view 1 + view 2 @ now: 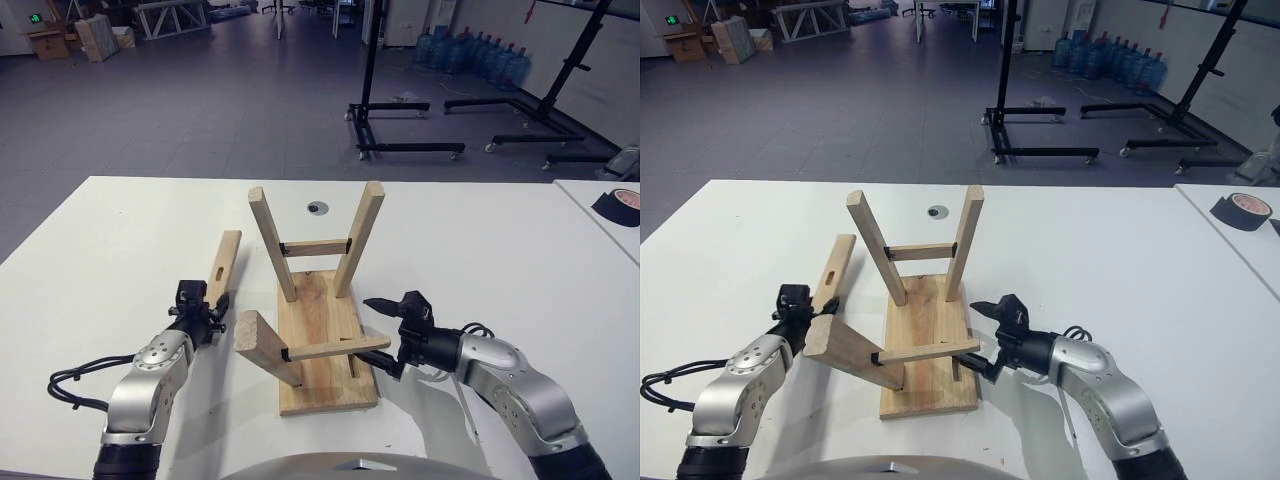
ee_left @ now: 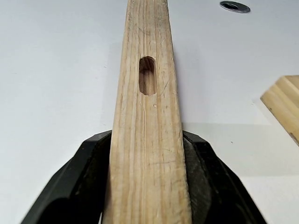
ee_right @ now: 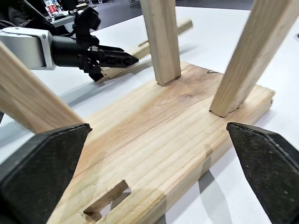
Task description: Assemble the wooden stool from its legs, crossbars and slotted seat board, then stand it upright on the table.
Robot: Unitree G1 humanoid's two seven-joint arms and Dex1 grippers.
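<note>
**Principal item.** Pale wooden slotted seat board point(image 1: 322, 318), lying flat with its underside up, near the middle of the white table point(image 1: 120, 240).
- Far-left leg point(image 1: 272, 243) and far-right leg point(image 1: 360, 238) stand in the board, splayed and joined by the short far crossbar point(image 1: 315, 247).
- Near-left leg point(image 1: 265, 345) is seated and leans outward. Its near crossbar point(image 1: 335, 349) runs rightward, with a free end above the board's near-right corner.
- Empty rectangular slot point(image 3: 106, 199) at that corner; no leg fitted.

**Loose piece.** Loose leg point(image 1: 224, 263), held a little above the table just left of the board, oval mortise point(image 2: 147, 74) facing up. The left gripper point(image 1: 200, 310) is clenched on its near end, both fingers pressed against its sides.

**Right gripper** point(image 1: 382, 335). Released, fingers spread wide at the board's near-right edge, with the crossbar's free end not between them. No contact is visible.

**Step in hand (judged).** Fit the fourth leg.
- Lift it higher and turn it so the mortise meets the crossbar's free end.
- Lower its foot into the empty slot, engaging both joints together.
- The grip is at the leg's end, so the far end may swing; slow travel is advisable.
- The right gripper could steady the crossbar.

**Obstructions.**
- The leaning near-left leg lies between the loose leg and the slot, so the carry must go over or around it.
- The open right claw crowds the slot.

**Surroundings.**
- Round metal grommet point(image 1: 317, 208) beyond the stool.
- Black tape roll point(image 1: 618, 205) on the neighbouring table.
- Black wheeled frames point(image 1: 405, 120) and blue water bottles point(image 1: 470, 48) on the floor, well apart.
</note>
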